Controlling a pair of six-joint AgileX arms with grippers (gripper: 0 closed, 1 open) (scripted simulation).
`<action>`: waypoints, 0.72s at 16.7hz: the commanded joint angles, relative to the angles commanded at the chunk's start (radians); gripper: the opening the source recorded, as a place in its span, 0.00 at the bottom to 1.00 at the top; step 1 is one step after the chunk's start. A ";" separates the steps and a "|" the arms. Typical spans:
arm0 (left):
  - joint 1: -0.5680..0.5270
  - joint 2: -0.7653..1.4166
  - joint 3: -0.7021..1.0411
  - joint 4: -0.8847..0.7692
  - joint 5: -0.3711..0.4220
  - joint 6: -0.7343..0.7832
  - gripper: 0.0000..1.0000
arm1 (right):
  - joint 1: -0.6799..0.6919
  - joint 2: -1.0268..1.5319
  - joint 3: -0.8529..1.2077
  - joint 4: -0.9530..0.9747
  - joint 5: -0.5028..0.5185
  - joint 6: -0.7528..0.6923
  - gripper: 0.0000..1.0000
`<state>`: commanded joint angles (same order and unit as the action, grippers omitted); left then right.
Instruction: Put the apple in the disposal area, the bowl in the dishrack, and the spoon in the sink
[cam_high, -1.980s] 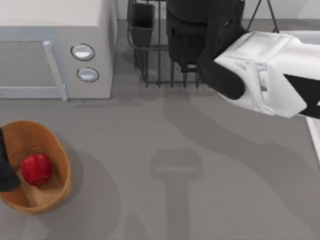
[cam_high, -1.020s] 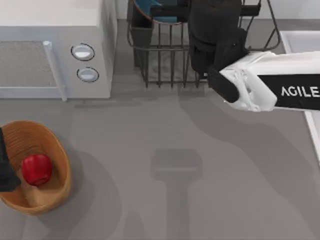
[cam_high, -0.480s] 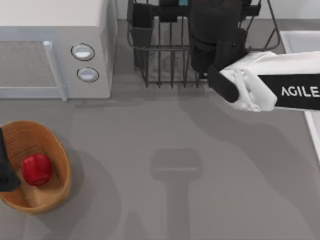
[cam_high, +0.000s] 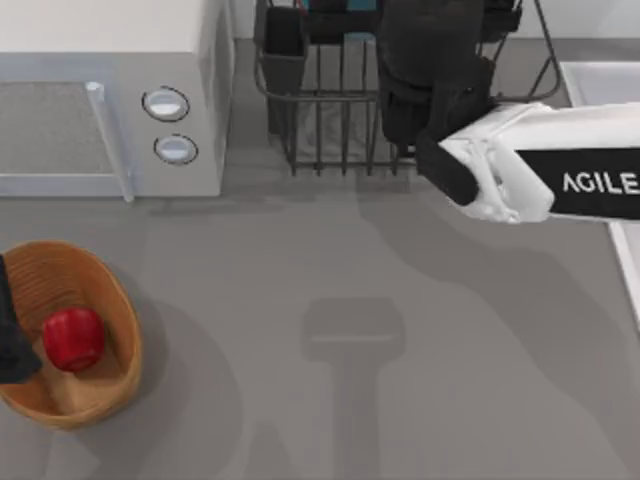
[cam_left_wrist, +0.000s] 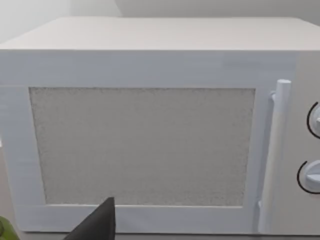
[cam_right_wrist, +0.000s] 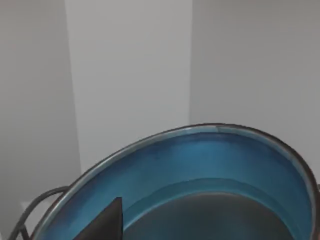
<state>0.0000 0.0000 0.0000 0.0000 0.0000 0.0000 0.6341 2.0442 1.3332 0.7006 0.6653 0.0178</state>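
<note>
The red apple (cam_high: 73, 338) lies inside the woven basket (cam_high: 112, 300), the disposal area, at the table's left. My left gripper (cam_high: 10, 345) is parked at the left edge beside the basket, open. My right gripper (cam_high: 430, 60) hangs over the dark wire dishrack (cam_high: 320, 130) at the back. Its wrist view looks down into the teal-blue bowl (cam_right_wrist: 200, 165), with one dark fingertip (cam_right_wrist: 107, 217) at the bowl's edge. The gripper is open. A strip of the sink's white rim (cam_high: 592, 72) shows at the far right. The spoon is out of view.
A white microwave (cam_high: 110, 100) with two round knobs stands at the back left, and its door (cam_left_wrist: 145, 145) faces the left wrist camera. The rack's black utensil cup (cam_high: 283, 45) sits at its left corner. Grey tabletop (cam_high: 350, 350) spreads across the middle.
The bowl's teal edge, seen tilted in the rack a second ago, still shows in the top view. My right arm swung over the rack earlier and has since held still.
</note>
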 joint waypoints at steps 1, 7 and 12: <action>0.000 0.000 0.000 0.000 0.000 0.000 1.00 | 0.000 0.000 0.000 0.000 0.000 0.000 1.00; 0.000 0.000 0.000 0.000 0.000 0.000 1.00 | -0.070 -0.221 -0.154 -0.081 -0.081 -0.003 1.00; 0.000 0.000 0.000 0.000 0.000 0.000 1.00 | -0.203 -0.692 -0.439 -0.231 -0.225 -0.008 1.00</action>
<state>0.0000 0.0000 0.0000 0.0000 0.0000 0.0000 0.4309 1.3523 0.8946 0.4699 0.4404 0.0101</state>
